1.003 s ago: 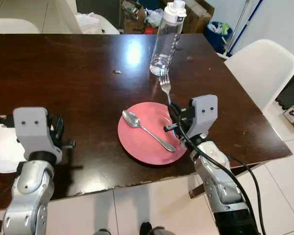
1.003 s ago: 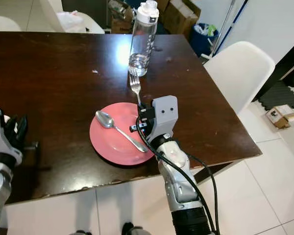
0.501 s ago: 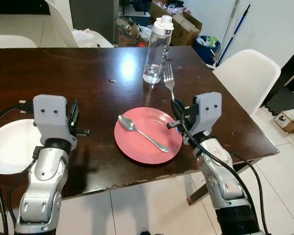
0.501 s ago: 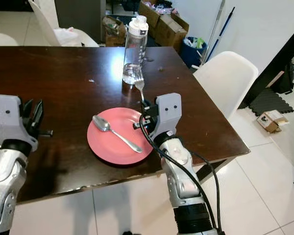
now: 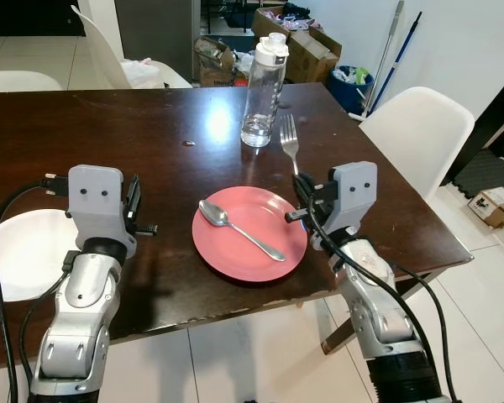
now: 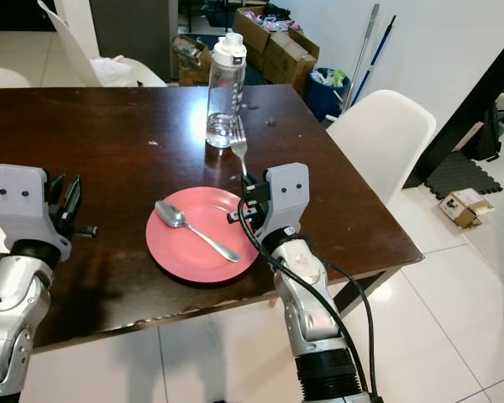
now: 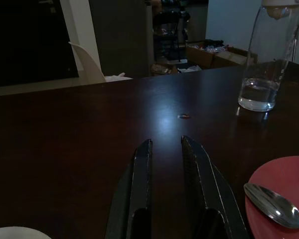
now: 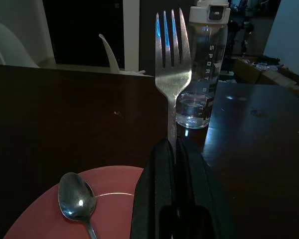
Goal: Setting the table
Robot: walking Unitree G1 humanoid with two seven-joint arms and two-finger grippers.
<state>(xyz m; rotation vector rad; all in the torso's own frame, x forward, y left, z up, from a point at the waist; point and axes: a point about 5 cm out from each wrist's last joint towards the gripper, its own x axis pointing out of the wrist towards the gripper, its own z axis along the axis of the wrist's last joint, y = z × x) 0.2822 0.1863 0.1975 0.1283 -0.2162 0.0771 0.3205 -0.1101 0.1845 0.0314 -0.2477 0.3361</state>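
Observation:
A pink plate (image 5: 239, 260) lies on the dark wooden table (image 5: 109, 126) with a silver spoon (image 5: 235, 230) across it. My right gripper (image 5: 301, 186) is shut on the handle of a silver fork (image 5: 288, 138), tines pointing up and away, just above the plate's right rim; the fork (image 8: 172, 64) stands in the right wrist view. My left gripper (image 5: 134, 199) hovers open over bare table left of the plate, its fingers (image 7: 140, 169) slightly apart. A white plate (image 5: 17, 252) sits at the table's left edge.
A clear water bottle (image 5: 260, 84) with a white cap stands behind the pink plate. White chairs stand to the right (image 5: 420, 134) and at the far left (image 5: 17, 80). Cardboard boxes (image 5: 307, 42) and clutter lie on the floor beyond the table.
The camera has pulled back and tilted, so the whole scene shifted. The left arm has risen into fuller view over the table. The right gripper still holds the fork by the plate's right rim.

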